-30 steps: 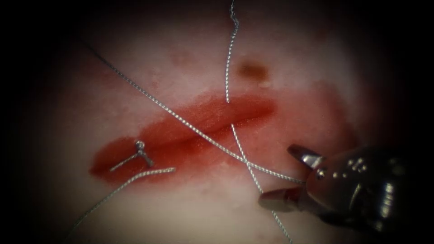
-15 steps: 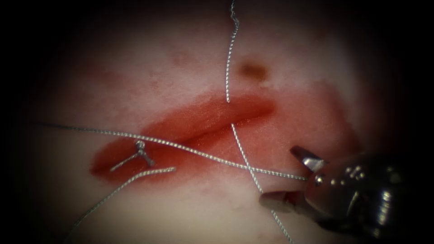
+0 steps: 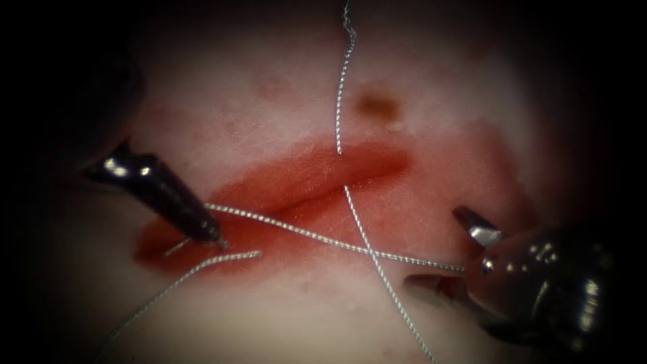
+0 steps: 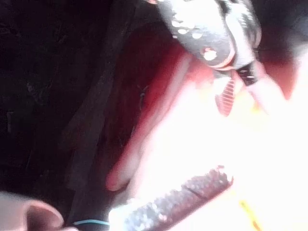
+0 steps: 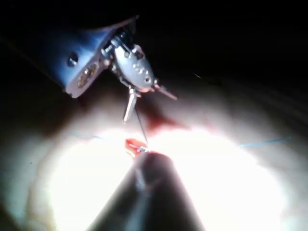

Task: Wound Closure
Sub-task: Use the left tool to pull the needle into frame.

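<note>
The endoscope looked down from above and in front, very near the cut (image 3: 296, 192) in the tissue (image 3: 269, 81). The left wrist camera looked along its shaft, extremely close, facing the right tool (image 4: 211, 38) across the cut. The right wrist camera sat farther back, facing the opposite way. All three shared the cut and the right tool (image 3: 448, 259) (image 5: 144, 98).
</note>
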Robot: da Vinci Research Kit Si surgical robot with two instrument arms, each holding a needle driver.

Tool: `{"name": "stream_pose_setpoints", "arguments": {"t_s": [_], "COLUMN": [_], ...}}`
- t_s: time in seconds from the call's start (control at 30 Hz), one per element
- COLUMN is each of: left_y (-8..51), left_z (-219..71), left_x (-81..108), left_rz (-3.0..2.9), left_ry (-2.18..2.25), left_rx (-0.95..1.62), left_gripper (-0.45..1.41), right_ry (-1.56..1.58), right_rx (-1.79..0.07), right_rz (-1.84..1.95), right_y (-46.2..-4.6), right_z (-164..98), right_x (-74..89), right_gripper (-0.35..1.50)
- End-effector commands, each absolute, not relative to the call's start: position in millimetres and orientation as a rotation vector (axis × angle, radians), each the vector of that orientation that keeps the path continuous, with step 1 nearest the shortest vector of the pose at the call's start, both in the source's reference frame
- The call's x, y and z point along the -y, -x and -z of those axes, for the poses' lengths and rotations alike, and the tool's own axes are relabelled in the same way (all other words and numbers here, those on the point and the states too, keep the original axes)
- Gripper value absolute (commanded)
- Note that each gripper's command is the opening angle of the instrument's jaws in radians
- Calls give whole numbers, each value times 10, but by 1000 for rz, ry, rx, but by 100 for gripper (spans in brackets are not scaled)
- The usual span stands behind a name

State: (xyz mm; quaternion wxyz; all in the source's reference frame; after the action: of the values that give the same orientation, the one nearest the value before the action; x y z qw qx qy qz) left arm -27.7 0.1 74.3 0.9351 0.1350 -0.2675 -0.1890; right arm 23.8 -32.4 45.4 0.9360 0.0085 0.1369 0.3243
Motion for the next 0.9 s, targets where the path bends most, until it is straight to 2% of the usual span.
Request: {"name": "stream_pose_setpoints", "arguments": {"t_s": [0.03,0.07,0.1,0.33,0.47,0.5,0.53,0.67,0.8,0.9], "left_y": [286,291,300,322,333,337,338,340,339,339], "left_z": [-750,-759,-777,-808,-818,-825,-828,-838,-851,-858], "left_x": [-2,4,16,24,29,36,39,48,53,52], "left_rz": [303,272,179,184,187,157,151,140,138,144], "left_ry": [-323,-352,-336,-262,-283,-315,-322,-316,-327,-329], "left_rx": [637,689,792,691,683,681,680,673,642,629], "left_gripper": [104,101,109,108,96,84,81,79,66,64], "right_ry": [-14,-16,-19,-57,-98,-99,-95,-105,-108,-108], "right_rx": [-285,-284,-281,-251,-232,-223,-218,-206,-200,-200], "right_rz": [-655,-655,-657,-676,-678,-683,-690,-690,-692,-693], "right_y": [-242,-237,-228,-206,-211,-215,-218,-222,-226,-227], "right_z": [-447,-445,-442,-429,-429,-429,-429,-428,-428,-428], "right_x": [315,314,312,307,309,310,310,312,313,313], "right_gripper": [131,130,126,120,116,118,120,121,123,125]}}
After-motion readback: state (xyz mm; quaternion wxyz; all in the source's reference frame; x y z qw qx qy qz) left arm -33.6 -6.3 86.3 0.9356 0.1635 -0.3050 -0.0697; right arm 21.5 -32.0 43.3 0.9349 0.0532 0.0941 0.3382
